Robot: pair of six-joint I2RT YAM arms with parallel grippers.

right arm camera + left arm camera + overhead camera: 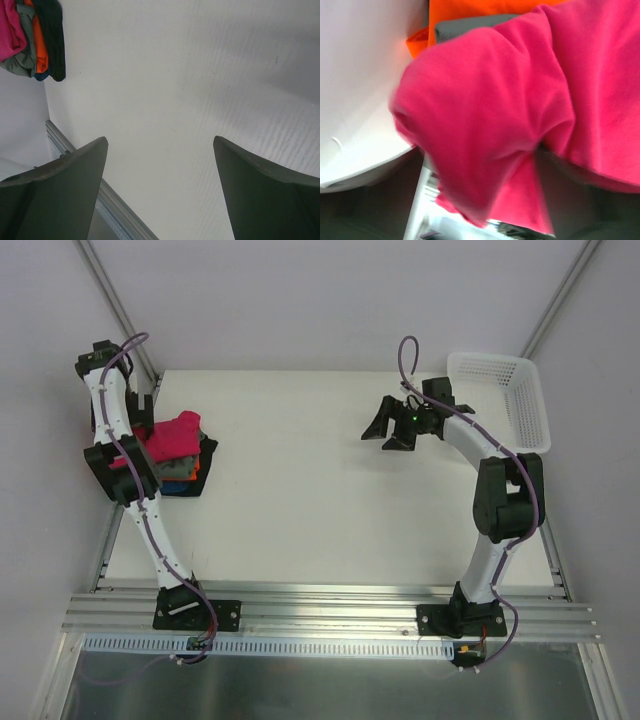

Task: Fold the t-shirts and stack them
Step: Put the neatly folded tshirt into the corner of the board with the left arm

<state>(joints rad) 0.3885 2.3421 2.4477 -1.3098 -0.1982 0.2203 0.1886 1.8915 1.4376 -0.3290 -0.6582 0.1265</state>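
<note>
At the left edge of the tabletop (pixel 300 500), the magenta shirt (pixel 175 435) lies bunched atop the stack (pixel 185 478) of grey, orange, blue and black shirts, its long axis slanting near-left to far-right. The left claw (pixel 150 423) is open wide and grips nothing. Well apart, the right claw (pixel 160 142) hangs spread wide, holding nothing.

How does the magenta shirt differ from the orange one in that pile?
The magenta shirt lies on top; the orange shirt sits lower, under a grey shirt. The magenta shirt is rumpled and bulging; the orange shirt looks flat, with straight edges. The magenta shirt shows much of its surface; the orange shirt shows only as a strip. Both are stacked together at the table's left edge.
</note>
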